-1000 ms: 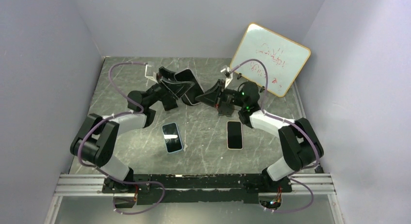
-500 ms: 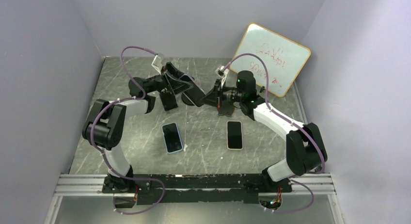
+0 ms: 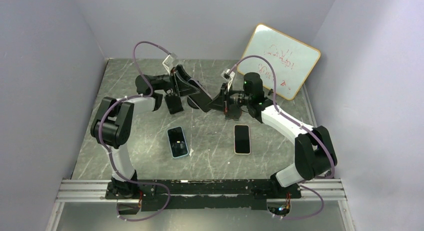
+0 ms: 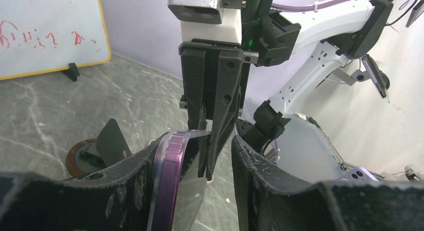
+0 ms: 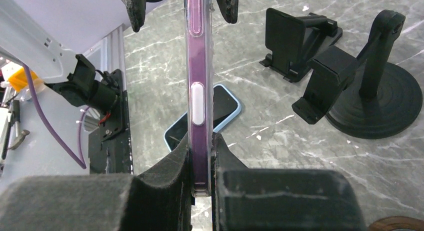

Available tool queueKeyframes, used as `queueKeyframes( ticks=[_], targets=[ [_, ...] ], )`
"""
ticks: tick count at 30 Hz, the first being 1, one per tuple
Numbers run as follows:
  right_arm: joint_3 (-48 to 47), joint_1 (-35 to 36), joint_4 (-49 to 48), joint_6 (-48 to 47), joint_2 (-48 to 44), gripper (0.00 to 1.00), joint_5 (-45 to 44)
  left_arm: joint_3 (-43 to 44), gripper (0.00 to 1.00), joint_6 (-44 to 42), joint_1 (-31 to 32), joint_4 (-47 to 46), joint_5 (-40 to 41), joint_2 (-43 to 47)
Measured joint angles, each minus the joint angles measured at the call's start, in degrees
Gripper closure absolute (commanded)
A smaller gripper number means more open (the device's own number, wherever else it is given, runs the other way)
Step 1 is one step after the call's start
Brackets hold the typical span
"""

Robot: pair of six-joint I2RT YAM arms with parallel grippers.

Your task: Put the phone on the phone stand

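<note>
Over the back of the desk (image 3: pixel 140 141), starting at your left, the left hand (image 5: pixel 180 5) reaches in toward the middle. It is released, with its fingers (image 5: pixel 134 6) standing on either side of the phone's far end and a gap showing beside the case. On the desk by that arm you have a block stand (image 5: pixel 295 43) and a round stand (image 5: pixel 372 91), both upright, just beside each other.

Between the two hands the phone (image 5: pixel 198 91) hangs in the air above the desk. It is purple-cased and turned edge-on, so its thin buttoned side faces the right wrist camera. Its long axis runs from hand to hand, one end pointing at the left hand and the other buried in the right.

The right hand (image 5: pixel 200 146) is clenched on that end, its pads pressed against the phone's two broad faces.

Nearer you, a blue phone (image 3: pixel 178 142) and a pale phone (image 3: pixel 242 139) lie flat on the desk. They are well apart, with their long axes pointing away from you.

At far right a whiteboard (image 3: pixel 278 61) stands tilted by the back wall.
</note>
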State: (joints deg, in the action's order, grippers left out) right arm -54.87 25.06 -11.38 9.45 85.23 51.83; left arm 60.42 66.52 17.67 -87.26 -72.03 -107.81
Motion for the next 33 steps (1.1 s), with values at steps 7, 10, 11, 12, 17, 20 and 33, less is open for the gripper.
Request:
queueKeyframes(
  ticks=[7, 10, 11, 12, 17, 20, 33],
  targets=[
    [0.3, 0.0, -2.1, 2.7, -0.8, 0.53, -2.4, -2.9, 0.95, -2.6, 0.2, 0.0, 2.8, 1.7],
    [0.3, -0.2, -5.1, 3.9, -1.7, 0.46, -3.5, -6.7, 0.95, -4.9, 0.4, 0.0, 5.4, 4.6],
    [0.3, -0.2, -6.2, 4.3, -1.9, 0.46, -3.9, -7.8, 0.95, -5.7, 0.4, 0.0, 6.4, 5.7],
    [0.5, -0.2, -7.4, 4.7, -2.2, 0.45, -4.2, -8.4, 0.95, -6.4, 0.2, 0.0, 7.5, 6.7],
    [4.1, -0.5, -14.1, 8.0, -3.3, 0.26, -6.6, -8.7, 0.95, -8.3, -0.2, 0.0, 12.6, 10.4],
    [7.1, -0.9, -18.1, 10.2, -3.8, 0.15, -8.5, -8.7, 0.95, -9.0, -0.3, 0.0, 15.7, 12.2],
    [17.5, -2.7, -48.5, 24.2, -1.9, 0.08, -10.0, -8.3, 0.95, -8.3, -0.3, 0.1, 23.8, 14.6]
  ],
)
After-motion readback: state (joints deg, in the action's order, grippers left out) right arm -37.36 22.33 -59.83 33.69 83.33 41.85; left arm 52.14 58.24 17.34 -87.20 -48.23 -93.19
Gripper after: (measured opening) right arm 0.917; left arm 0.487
